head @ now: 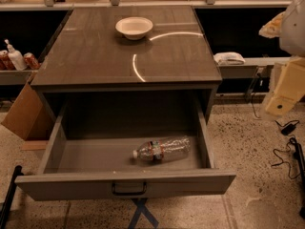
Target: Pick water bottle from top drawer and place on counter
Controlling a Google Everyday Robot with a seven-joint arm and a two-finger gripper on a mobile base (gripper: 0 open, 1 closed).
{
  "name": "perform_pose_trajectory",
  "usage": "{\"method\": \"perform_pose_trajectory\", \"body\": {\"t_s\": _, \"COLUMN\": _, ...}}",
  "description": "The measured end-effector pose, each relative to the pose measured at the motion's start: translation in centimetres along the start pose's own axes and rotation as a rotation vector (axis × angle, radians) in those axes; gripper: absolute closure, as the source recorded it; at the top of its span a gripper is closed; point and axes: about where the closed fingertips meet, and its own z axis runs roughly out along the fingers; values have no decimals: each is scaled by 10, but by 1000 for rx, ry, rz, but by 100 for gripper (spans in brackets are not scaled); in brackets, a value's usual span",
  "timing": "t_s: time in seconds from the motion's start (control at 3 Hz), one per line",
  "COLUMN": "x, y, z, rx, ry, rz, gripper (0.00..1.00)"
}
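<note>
The water bottle (162, 150) lies on its side in the open top drawer (90, 155), right of the middle, with its white cap pointing left. The drawer is pulled far out and its front panel carries a small dark handle (129, 189). The counter (126, 46) is the glossy grey-brown top above it. My gripper (281, 97) hangs at the right edge of the view, beside the cabinet's right side and above the floor, well apart from the bottle and holding nothing that I can see.
A white bowl (134, 27) sits at the back of the counter. A white pump bottle (15, 56) and red cans (30, 60) stand on the left side shelf. A cardboard box (24, 113) leans left of the cabinet. Cables (286, 151) lie on the floor at right.
</note>
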Motion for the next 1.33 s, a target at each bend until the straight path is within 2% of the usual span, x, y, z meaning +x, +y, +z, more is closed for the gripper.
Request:
{"method": "perform_pose_trajectory", "body": {"t_s": 0.33, "x": 0, "y": 0, "z": 0, "rx": -1, "ry": -3, "rz": -2, "gripper": 0}}
{"method": "perform_pose_trajectory", "body": {"t_s": 0.67, "x": 5, "y": 11, "z": 25, "rx": -53, "ry": -52, "rz": -20, "gripper": 0}}
{"method": "perform_pose_trajectory", "body": {"t_s": 1.33, "x": 9, "y": 52, "z": 106, "rx": -239, "ry": -151, "rz": -61, "gripper": 0}}
